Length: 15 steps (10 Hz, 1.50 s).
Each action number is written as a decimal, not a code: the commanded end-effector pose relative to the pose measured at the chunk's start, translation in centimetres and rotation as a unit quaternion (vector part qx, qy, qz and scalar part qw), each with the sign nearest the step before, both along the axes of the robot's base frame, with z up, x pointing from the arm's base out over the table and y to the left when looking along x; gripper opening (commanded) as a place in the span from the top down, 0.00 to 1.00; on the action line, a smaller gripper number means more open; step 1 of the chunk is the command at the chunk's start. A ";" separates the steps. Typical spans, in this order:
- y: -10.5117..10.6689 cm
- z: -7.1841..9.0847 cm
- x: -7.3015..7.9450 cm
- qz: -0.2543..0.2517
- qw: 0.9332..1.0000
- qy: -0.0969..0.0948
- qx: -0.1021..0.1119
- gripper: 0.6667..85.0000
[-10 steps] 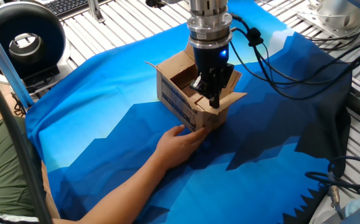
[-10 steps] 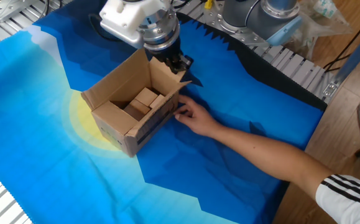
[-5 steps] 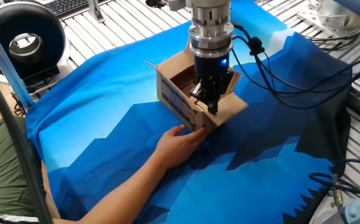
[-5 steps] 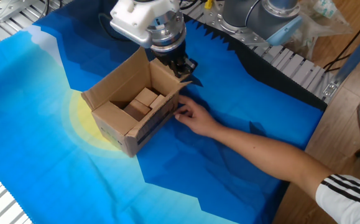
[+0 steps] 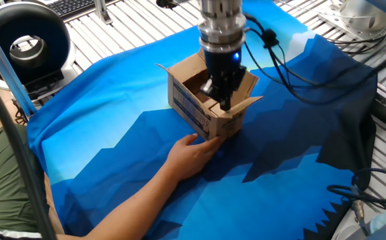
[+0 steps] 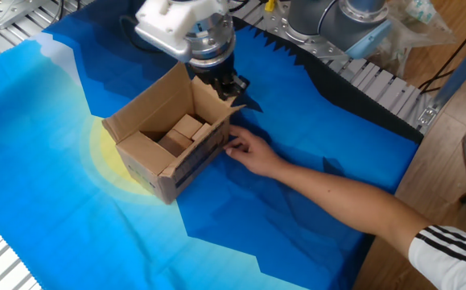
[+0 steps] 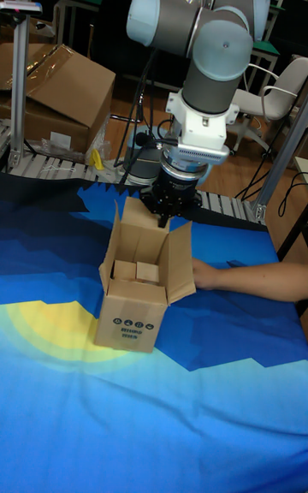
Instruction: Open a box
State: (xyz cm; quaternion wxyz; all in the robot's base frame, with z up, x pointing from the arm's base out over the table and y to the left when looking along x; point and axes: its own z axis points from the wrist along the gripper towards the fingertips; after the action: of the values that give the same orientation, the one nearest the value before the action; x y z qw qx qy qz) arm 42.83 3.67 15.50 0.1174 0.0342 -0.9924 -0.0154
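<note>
Blue cloth (image 5: 113, 153) covers table; box (image 5: 206, 100) sits mid-cloth, flaps up, a person's hand (image 5: 191, 152) bracing its side. Gripper (image 5: 223, 99) at the far flap, jaws look closed on it, can't confirm. Cardboard probably light, flaps bendy; pinch flap edge.

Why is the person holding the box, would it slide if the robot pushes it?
Probably. The box is small, thin cardboard with just a few blocks showing inside, so it looks light. It sits on smooth blue cloth, which may let it slip or tip. The hand braces one side while the end effector works a bendy flap.
</note>
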 end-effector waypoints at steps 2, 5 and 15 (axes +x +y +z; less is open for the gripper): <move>0.1 -0.5 5.0 0.032 0.999 -0.030 0.019 0.99; -0.4 -2.3 8.3 0.058 0.996 -0.061 0.001 0.99; -1.3 -5.4 13.9 0.077 0.989 -0.124 0.005 0.99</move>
State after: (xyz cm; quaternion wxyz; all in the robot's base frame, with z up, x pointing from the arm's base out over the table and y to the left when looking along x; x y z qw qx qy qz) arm 55.32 2.23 10.30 0.0140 0.1128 -0.9935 -0.0007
